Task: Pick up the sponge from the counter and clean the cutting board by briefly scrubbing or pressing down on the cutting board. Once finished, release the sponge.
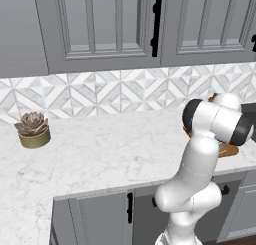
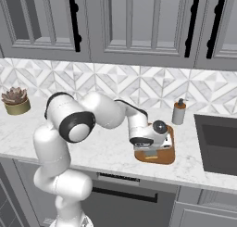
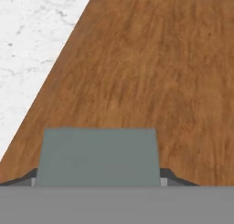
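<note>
Grey-green and flat, one sponge (image 3: pixel 97 157) sits closest to the hand camera, its scrub face up, framed at its two lower corners by the dark tips of the gripper (image 3: pixel 97 181), whose fingers (image 3: pixel 170 174) press in on the sponge from either side and pinch it. Beneath and beyond it spreads one cutting board (image 3: pixel 137 72), reddish-brown with a visible grain and a rounded far corner; whether the sponge actually touches the wood cannot be told from this angle. White marble of the counter (image 3: pixel 32 45) shows past the board's left edge. From the right base camera the gripper (image 2: pixel 151 152) hangs low over the near half of the cutting board (image 2: pixel 165 155), and the sponge is partly hidden there under the hand. That view also shows one small grey-and-brown dispenser bottle (image 2: pixel 178 111) standing just behind the board, one dark sink basin (image 2: pixel 217 142) to the right, and one potted succulent (image 2: pixel 15 101) well apart at far left. In the left base view the arm's own elbow covers most of the board, leaving a brown sliver (image 1: pixel 229 150), while the succulent (image 1: pixel 32 129) stands on the counter (image 1: pixel 100 154) at left, under grey cabinets (image 1: pixel 115 24).
</note>
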Available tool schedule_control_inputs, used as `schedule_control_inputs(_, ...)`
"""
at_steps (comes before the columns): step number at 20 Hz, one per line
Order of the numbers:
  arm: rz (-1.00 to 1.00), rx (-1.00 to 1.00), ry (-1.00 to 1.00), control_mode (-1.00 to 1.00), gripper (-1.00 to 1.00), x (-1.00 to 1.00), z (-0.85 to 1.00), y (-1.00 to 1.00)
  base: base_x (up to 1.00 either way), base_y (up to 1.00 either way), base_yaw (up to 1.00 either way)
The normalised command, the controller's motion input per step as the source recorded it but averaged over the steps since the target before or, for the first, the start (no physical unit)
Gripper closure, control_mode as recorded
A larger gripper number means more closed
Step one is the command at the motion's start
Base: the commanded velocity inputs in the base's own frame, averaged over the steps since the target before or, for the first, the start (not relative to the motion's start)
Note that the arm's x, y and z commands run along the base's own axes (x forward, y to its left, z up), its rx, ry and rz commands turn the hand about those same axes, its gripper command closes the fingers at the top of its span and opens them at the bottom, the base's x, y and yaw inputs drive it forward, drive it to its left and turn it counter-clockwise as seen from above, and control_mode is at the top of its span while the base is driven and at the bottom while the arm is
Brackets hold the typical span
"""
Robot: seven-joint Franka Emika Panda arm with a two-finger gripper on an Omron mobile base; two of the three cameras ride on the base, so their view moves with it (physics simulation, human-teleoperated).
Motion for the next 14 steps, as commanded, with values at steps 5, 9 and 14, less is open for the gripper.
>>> schedule_control_inputs(5,0.0,-0.1,-0.02,-1.0,1.0,-0.13,-0.17,-0.73,0.0,0.0,0.0)
schedule_control_inputs(9,0.0,-0.08,-0.01,-1.0,1.0,-0.07,-0.31,-0.76,0.0,0.0,0.0)
schedule_control_inputs(14,0.0,-0.06,-0.01,-1.0,1.0,-0.07,-0.42,-0.75,0.0,0.0,0.0)
